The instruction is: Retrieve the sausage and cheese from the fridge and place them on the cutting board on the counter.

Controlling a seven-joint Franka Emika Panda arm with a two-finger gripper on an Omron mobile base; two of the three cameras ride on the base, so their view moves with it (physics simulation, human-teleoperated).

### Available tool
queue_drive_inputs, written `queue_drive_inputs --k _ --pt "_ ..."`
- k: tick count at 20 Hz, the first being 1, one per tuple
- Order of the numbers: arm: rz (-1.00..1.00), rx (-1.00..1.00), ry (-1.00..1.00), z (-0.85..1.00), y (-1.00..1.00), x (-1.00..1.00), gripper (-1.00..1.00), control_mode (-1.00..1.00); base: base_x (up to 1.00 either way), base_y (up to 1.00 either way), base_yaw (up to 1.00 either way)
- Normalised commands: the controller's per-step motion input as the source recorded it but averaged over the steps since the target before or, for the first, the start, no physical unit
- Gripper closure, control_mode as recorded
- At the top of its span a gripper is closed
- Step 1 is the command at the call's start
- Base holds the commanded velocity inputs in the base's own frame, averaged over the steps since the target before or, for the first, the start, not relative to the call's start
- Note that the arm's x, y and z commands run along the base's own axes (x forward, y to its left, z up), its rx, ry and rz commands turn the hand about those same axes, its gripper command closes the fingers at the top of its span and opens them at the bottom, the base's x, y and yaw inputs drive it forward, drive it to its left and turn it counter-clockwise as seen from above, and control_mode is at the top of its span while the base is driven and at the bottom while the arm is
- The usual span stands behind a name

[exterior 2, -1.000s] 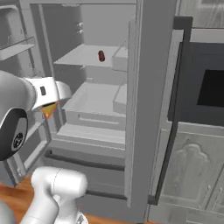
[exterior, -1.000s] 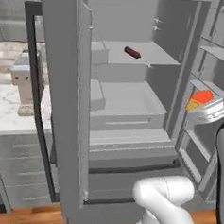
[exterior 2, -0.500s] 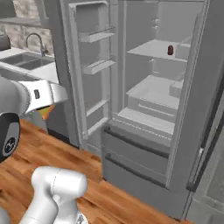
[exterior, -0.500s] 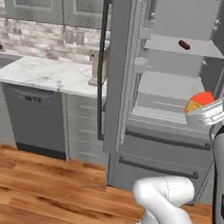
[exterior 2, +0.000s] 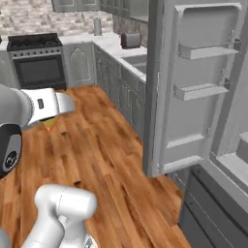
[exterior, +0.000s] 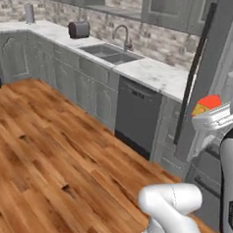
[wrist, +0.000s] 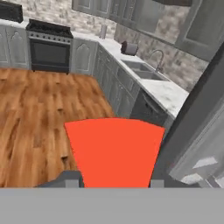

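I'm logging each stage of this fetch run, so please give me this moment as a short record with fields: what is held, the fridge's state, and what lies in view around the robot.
held item: the cheese, red edge toward the hand camera
gripper: gripper shut on the cheese
fridge: door open, door shelves bare
counter: white marble top with a sink and a toaster
stove: dark oven at the far wall
floor: wooden planks

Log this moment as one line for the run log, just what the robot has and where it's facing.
gripper: shut on cheese | fridge: door open | facing: counter with sink | phase: carrying cheese
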Motion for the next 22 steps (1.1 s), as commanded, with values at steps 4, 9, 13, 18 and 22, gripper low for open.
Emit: queue_drive_inputs --k 4,9,13,18,22 --pt "0.0 0.0 0.0 0.0 0.0 0.0 1.0 1.0 0.0 0.21 0.87" --pt "0.0 0.0 0.0 0.0 0.0 0.0 1.0 1.0 0.0 0.15 0.65" --pt "0.0 0.0 0.0 0.0 0.0 0.0 1.0 1.0 0.12 0.3 0.27" --pt "0.0 0.0 0.0 0.0 0.0 0.0 1.0 1.0 0.48 0.58 0.14" --pt "0.0 0.0 0.0 0.0 0.0 0.0 1.0 1.0 0.49 0.54 0.27"
